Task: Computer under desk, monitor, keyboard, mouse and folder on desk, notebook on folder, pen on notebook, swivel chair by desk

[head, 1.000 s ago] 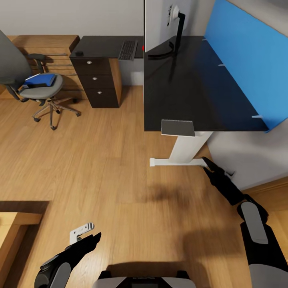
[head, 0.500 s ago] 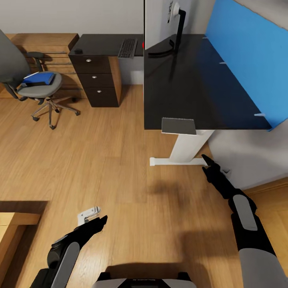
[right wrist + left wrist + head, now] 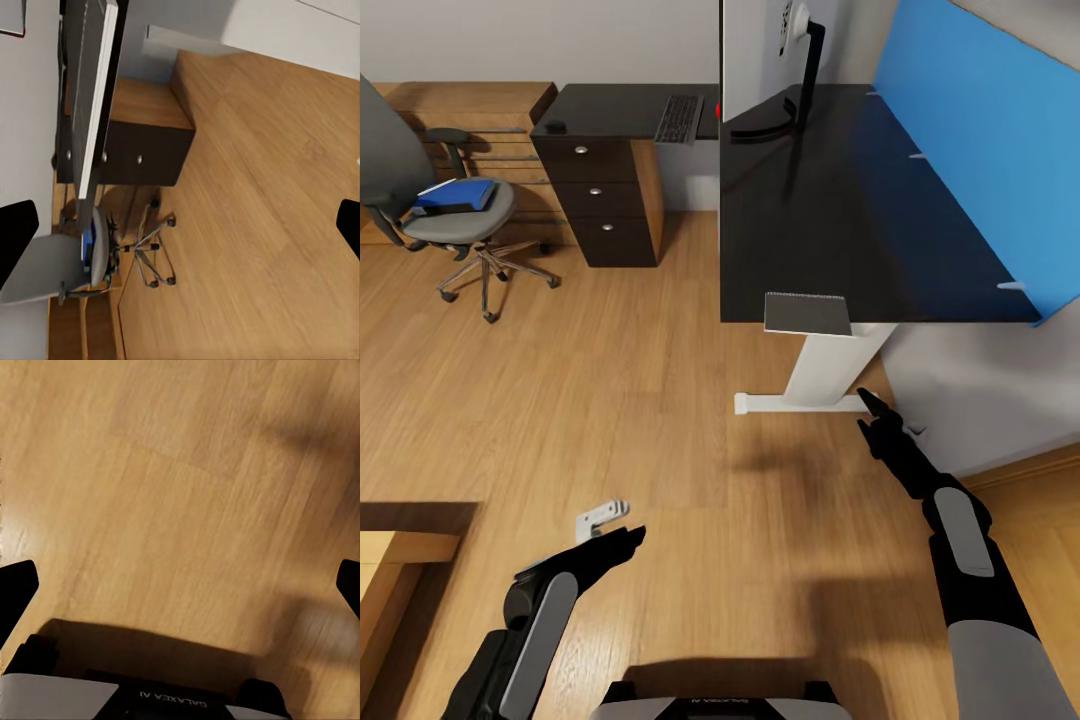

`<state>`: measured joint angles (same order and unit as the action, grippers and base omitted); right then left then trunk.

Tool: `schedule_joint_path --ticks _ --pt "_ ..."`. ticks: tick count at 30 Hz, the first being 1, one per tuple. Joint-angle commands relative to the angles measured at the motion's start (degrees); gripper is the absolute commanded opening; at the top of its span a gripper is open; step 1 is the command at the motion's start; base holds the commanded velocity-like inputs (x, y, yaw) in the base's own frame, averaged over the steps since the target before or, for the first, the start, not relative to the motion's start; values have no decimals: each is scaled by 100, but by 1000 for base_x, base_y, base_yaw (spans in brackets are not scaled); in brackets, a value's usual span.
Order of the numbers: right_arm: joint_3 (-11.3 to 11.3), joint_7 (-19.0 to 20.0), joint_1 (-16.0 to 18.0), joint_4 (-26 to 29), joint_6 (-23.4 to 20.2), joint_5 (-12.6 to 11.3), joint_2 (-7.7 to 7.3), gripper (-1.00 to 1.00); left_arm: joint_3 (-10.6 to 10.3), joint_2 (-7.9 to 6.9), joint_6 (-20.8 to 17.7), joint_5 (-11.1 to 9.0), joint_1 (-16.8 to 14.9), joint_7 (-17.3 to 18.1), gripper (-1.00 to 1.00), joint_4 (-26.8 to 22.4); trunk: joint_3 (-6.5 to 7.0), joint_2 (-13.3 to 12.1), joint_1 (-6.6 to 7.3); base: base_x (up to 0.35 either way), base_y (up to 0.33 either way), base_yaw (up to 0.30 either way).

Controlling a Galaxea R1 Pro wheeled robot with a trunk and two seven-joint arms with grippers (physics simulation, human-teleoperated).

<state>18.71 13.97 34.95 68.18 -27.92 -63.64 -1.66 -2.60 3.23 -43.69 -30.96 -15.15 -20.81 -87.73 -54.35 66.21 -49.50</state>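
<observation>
So far, part of the arrangement looks settled. The monitor (image 3: 760, 50) stands on the glossy black desk (image 3: 840, 230), and the keyboard (image 3: 680, 120) lies on the desk's other wing, just beside the screen's edge. A small dark lump near the far corner above the drawer unit (image 3: 600, 205) is probably the mouse (image 3: 557, 127); it sits well apart from the keyboard, so I judge it not yet placed. A speck of red behind the monitor's lower edge may belong to the computer, but too little shows to say where the tower stands.

What remains is most of the carrying. The blue folder (image 3: 458, 195) lies on the seat of the swivel chair (image 3: 435, 215), with something thin and pale-edged under or against it that I cannot identify. The chair stands away from the desk, by the light-wood shelving. A grey, white-edged slab that may be the notebook (image 3: 806, 314) rests at the desk's near edge, overhanging it. I cannot pick out a pen. The drawers are shut, contents hidden.

Both arms hang over bare wooden floor (image 3: 640, 400). The left gripper (image 3: 628, 540) and right gripper (image 3: 871, 409) each have fingers spread wide in their wrist views, holding nothing. A small white bracket-like piece is part of the left wrist.
</observation>
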Motion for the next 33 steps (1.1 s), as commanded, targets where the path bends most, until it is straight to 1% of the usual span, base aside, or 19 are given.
schedule_joint_path --ticks 1,4,7,9,11,14,19,29,33 --pt "9 9 3 -3 -47 -19 -1 100 -6 -13 -18 -60 -7 -55 100 9 -3 2 0 0 0 0" --pt "-6 26 2 -1 -58 -4 -19 100 -9 -31 -23 -60 -11 -59 100 23 -3 2 0 0 0 0" --pt "-68 45 -7 5 -77 7 -79 100 -13 -41 -24 -48 -12 -64 100 31 -3 2 0 0 0 0" --pt "-120 54 -13 7 -91 9 -155 100 -16 -44 -25 -40 -13 -67 100 36 -3 2 0 0 0 0" --pt "-178 69 -20 9 -107 4 -313 100 -16 -48 -22 -30 -14 -74 100 48 -3 2 0 0 0 0" --pt "-198 74 -26 7 -112 3 -375 100 -14 -49 -20 -27 -14 -77 100 60 4 2 0 0 0 0" --pt "-214 97 -35 9 -116 7 -423 100 -15 -50 -13 -25 -14 -80 100 70 36 2 0 0 0 0" --pt "-238 139 -45 21 -117 16 -439 100 -21 -49 -8 -41 -14 -86 100 134 123 2 0 0 0 0" --pt "-322 141 -48 22 -108 22 -438 100 -21 -44 -7 -35 -14 -83 100 244 159 2 0 0 0 -6"
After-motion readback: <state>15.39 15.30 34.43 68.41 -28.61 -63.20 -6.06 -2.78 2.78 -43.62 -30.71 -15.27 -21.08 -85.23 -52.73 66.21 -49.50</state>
